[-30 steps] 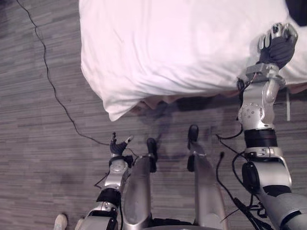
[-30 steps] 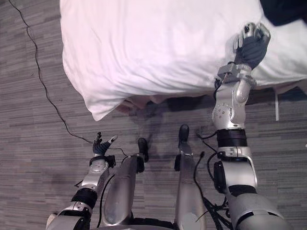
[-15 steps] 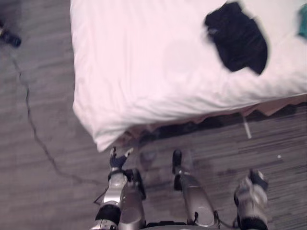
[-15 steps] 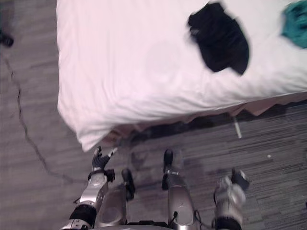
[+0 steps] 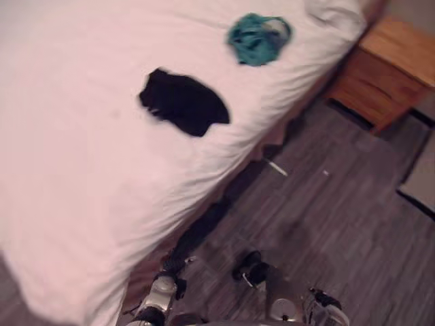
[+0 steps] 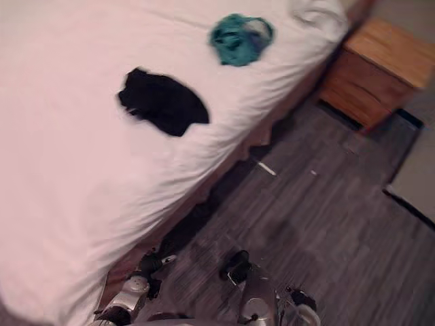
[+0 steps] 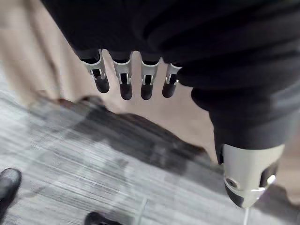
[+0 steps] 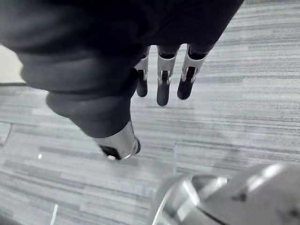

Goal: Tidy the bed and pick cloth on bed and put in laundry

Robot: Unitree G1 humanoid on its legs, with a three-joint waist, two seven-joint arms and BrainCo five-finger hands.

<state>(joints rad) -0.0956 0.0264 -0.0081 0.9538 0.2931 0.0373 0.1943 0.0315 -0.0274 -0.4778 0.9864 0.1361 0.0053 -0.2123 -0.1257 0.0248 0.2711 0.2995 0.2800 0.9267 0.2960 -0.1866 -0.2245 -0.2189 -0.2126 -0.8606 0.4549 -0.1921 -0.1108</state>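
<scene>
So right now both hands are down low and empty: the left robot hand [image 7: 125, 80] hangs with its fingers straight and relaxed just beside the bed skirt [image 7: 28, 56], and the right robot hand [image 8: 162, 88] hangs the same way, loose and holding nothing, over the floor [image 5: 326, 224]. Neither is anywhere near the clothes yet, so I'd call this the approach step. The bed [image 5: 68, 170] runs along the robot's left. The black cloth [image 5: 183, 105] lies flat on the white cover, a little way in from the near edge, and it's the closer target. If it were me, I'd square up to the bed edge first and get close enough that the reach isn't a full stretch. Then I'd bring a hand down from above onto the thick middle of the black cloth and curl the fingers in to bunch it. Pinching too deep looks risky, since you could grab the cover along with it and mess up the bed. Further up sits the teal cloth [image 5: 258, 37], scrunched in a heap, probably an easier grab, so save it for second. The wooden nightstand [image 5: 380, 71] sits past the far corner of the bed, something to steer clear of.
</scene>
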